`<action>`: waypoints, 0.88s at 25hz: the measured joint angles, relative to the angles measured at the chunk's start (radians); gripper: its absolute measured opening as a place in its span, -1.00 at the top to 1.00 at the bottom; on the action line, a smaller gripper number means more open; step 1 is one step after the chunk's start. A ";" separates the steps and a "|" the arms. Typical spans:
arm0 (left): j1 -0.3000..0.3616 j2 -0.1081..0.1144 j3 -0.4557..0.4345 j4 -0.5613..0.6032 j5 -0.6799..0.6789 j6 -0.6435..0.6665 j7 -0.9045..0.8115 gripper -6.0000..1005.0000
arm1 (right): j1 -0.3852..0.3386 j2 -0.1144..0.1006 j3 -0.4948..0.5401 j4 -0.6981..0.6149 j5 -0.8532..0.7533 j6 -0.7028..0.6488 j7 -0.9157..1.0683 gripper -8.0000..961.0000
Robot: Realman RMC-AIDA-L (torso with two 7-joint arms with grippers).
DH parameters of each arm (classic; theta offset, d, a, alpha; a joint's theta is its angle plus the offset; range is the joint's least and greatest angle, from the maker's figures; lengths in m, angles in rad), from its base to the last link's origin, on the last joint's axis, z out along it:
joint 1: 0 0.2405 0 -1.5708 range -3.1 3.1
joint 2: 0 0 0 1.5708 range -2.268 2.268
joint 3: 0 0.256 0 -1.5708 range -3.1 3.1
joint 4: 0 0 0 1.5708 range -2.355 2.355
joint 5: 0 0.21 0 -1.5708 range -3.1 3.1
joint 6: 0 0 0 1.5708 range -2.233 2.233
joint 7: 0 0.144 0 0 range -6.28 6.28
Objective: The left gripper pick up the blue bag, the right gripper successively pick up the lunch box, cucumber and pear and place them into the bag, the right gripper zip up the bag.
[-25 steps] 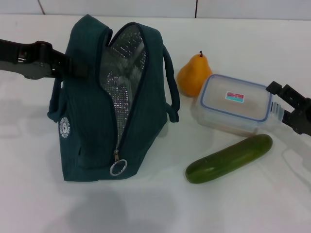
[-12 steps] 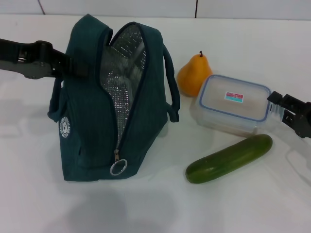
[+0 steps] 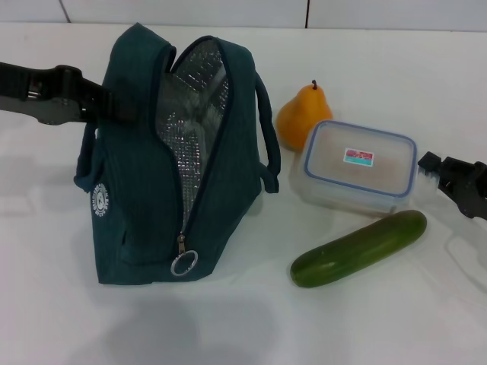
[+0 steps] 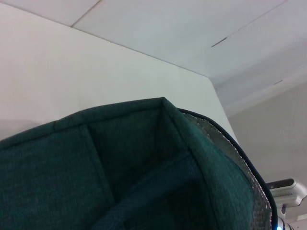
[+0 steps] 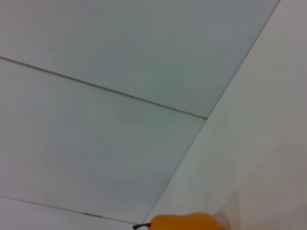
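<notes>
Lunch box (image 3: 359, 166) shifted leftward toward pear (image 3: 302, 115), right gripper (image 3: 440, 173) at right edge, fingers apart at its end, left gripper (image 3: 114, 106) grip state unclear at left side of upright blue bag (image 3: 171, 160), cucumber (image 3: 359, 249) lower right.

The blue bag (image 3: 144, 198) is matt woven cloth with a crinkly, shiny foil lining (image 3: 190, 114) and a metal ring pull (image 3: 185, 262). The lunch box (image 3: 358, 166) is clear, smooth plastic. The cucumber (image 3: 359, 248) has a glossy skin; the pear (image 3: 303, 115) looks smooth and duller. The desk (image 3: 251, 327) is plain, matt white.
</notes>
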 joint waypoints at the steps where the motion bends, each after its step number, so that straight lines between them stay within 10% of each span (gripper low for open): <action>1: 0.000 0.000 0.000 0.000 0.000 0.000 0.000 0.91 | 0.000 0.000 -0.003 -0.001 0.000 0.003 0.000 0.66; 22: 0.001 0.003 0.000 0.002 0.000 0.002 0.001 0.91 | -0.011 0.001 0.001 -0.002 0.001 -0.043 -0.028 0.79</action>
